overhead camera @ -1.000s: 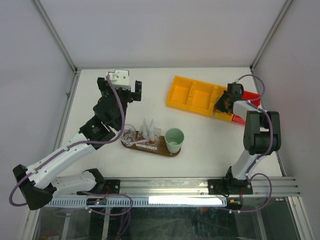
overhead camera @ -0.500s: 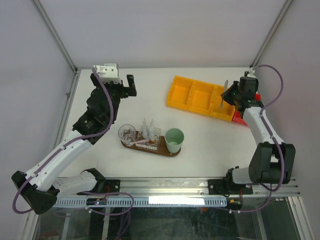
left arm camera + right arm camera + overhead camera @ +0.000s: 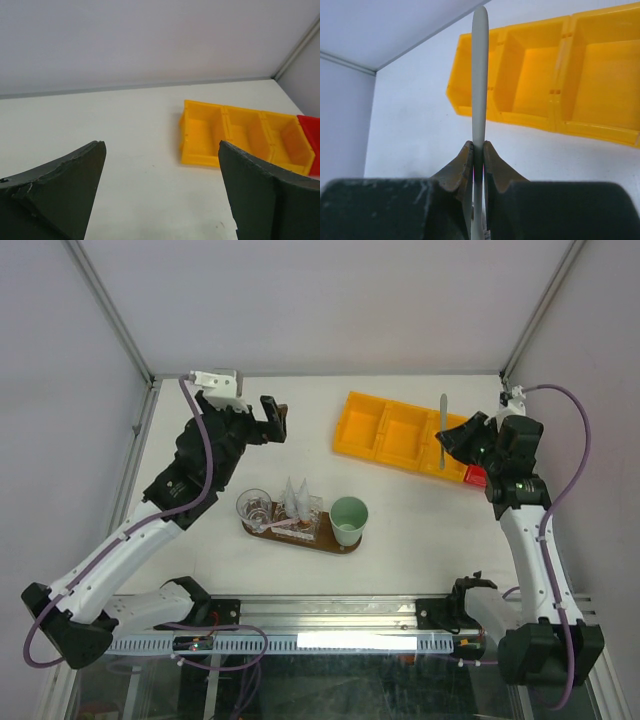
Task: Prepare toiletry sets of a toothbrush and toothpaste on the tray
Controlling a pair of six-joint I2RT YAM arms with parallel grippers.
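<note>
Left fingers point(image 3: 274, 418): spread wide, empty, over the surface point(image 3: 420, 540).
Right fingers point(image 3: 470, 161): clenched on a toothbrush point(image 3: 479, 75), near the yellow bin point(image 3: 535, 80).
Tray point(image 3: 345, 547): holds white tubes point(image 3: 295, 498).

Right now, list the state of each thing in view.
left claw: open, empty
right claw: shut on the toothbrush
toothbrush: gripped near its middle, in the air
tubes: two, standing on the tray
green cup: upright at the tray's right end
glass: upright at the tray's left end
yellow bin: visible compartments empty
</note>
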